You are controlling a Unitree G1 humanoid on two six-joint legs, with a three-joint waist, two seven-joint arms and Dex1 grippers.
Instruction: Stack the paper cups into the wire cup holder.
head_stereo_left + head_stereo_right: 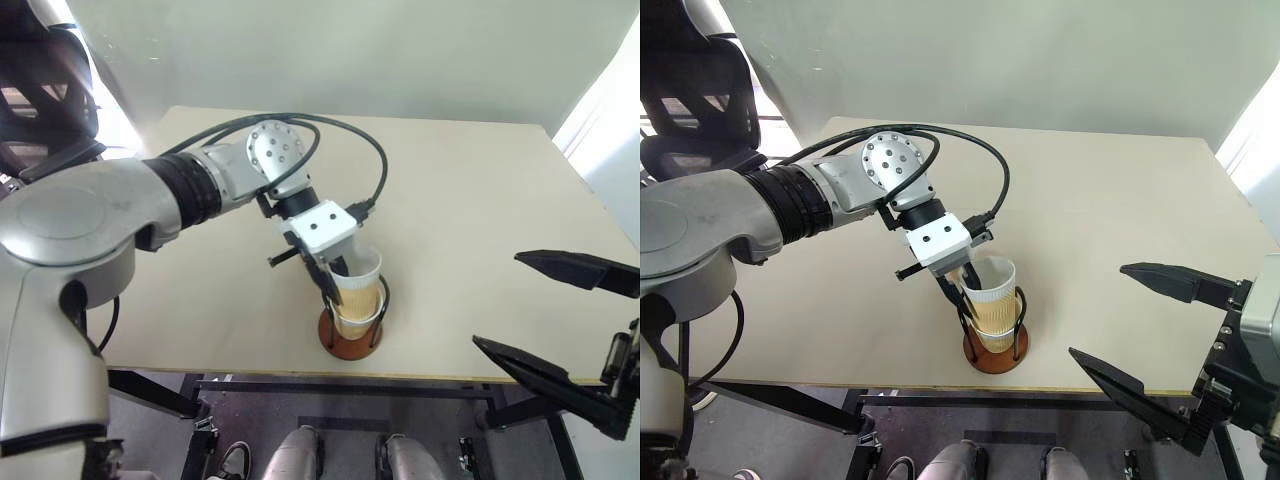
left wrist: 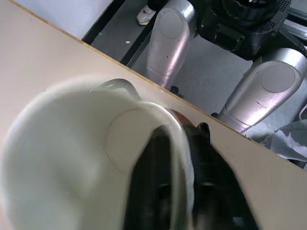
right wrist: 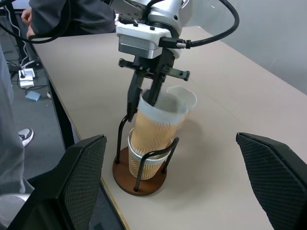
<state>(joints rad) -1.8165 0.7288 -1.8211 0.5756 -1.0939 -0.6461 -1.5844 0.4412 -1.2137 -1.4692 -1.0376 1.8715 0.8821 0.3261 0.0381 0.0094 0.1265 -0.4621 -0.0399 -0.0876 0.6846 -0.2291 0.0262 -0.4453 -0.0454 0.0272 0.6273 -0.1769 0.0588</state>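
- Here, the right wrist view gave the clearest side-on look: the round reddish-brown wooden base with two upright black wire loops, the wire cup holder [image 3: 139, 172], stood at the near edge of the pale beige table [image 3: 230, 120], lower centre of that frame.
- Inside the holder sat a ribbed tan paper cup with a rolled white rim [image 3: 146, 163], upright, mouth up.
- A second tan paper cup [image 3: 156, 127] was nested partway into it, its long axis tilted off vertical, its white mouth leaning toward the upper right of the frame.
- A further white rim [image 3: 184, 96] showed just behind the tilted cup; whether it belonged to a third cup I could not tell.
- The left gripper [image 3: 144, 98], black fingers under a silver-white block, reached down from above with one finger inside the tilted cup's mouth and one outside its wall; the fingers straddled the rim, but whether they were pinching it or had loosened I could not tell.
- The left wrist view added the cup's smooth white interior [image 2: 72, 158] from above, with a dark finger [image 2: 153, 182] against the wall.
- The eye views placed the stack [image 1: 355, 300] at lower centre, near the table's front edge.
- The right gripper [image 1: 555, 320] hung at the lower right, well apart from the holder, its two black textured fingers spread wide and empty.
- A person in dark clothing [image 3: 62, 14] stood at the upper left of the right wrist view.
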